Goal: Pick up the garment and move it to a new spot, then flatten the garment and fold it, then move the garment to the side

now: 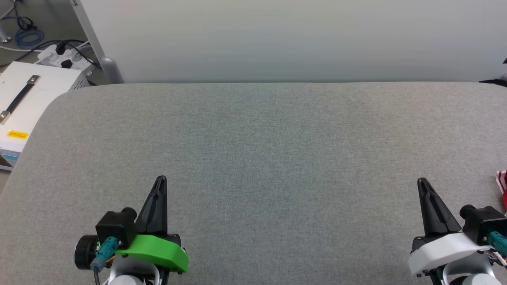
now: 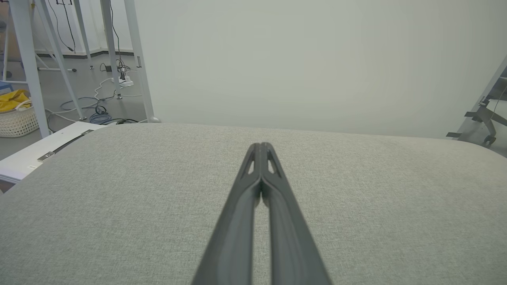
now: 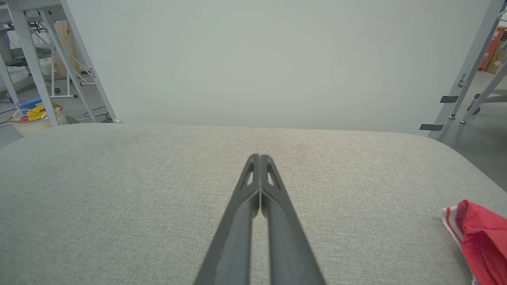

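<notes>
Your left end effector [image 1: 161, 179] and right end effector [image 1: 422, 181] rest pressed together and empty, while the red jersey [image 3: 481, 237] lies at the tabletop's [image 1: 253, 158] right edge, too little showing to tell whether it is folded.

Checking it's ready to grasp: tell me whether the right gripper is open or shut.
Shut. The right gripper has its two fingers pressed together at the tips, with nothing between them.

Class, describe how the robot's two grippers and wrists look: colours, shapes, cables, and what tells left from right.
The left gripper and right gripper each have two long dark fingers tapering to a point, with small triangular cut-outs near the tips. The left sits on a bright green shell, the right on a white shell. Each carries a black camera block with a teal cable plug.
</notes>
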Controlling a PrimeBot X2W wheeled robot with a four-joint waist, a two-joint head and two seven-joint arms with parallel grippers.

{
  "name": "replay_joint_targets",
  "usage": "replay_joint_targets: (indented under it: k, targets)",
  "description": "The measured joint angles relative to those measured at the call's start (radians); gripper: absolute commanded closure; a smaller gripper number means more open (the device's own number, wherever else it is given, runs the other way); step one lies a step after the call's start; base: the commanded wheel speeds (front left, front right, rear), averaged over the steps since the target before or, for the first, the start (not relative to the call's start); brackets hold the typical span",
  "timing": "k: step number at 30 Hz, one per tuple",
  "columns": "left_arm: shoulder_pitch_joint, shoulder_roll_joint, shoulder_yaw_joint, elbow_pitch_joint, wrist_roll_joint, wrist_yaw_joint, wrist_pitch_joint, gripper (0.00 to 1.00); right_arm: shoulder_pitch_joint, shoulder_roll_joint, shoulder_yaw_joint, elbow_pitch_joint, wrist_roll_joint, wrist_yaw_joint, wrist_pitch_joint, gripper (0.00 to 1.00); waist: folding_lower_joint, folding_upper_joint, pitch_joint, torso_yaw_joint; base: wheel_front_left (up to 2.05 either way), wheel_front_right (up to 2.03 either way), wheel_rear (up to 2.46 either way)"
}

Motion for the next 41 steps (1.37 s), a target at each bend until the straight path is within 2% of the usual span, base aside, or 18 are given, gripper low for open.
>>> replay_joint_targets:
  k: [41]
  targets:
    - [0.0, -0.001, 0.012, -0.025, 0.077, 0.042, 0.085, 1.0, -0.005, 0.027, 0.01, -0.004, -0.07, 0.0, 0.065, 1.0, 0.0, 0.0, -0.013, -0.005, 0.0, 0.0, 0.0]
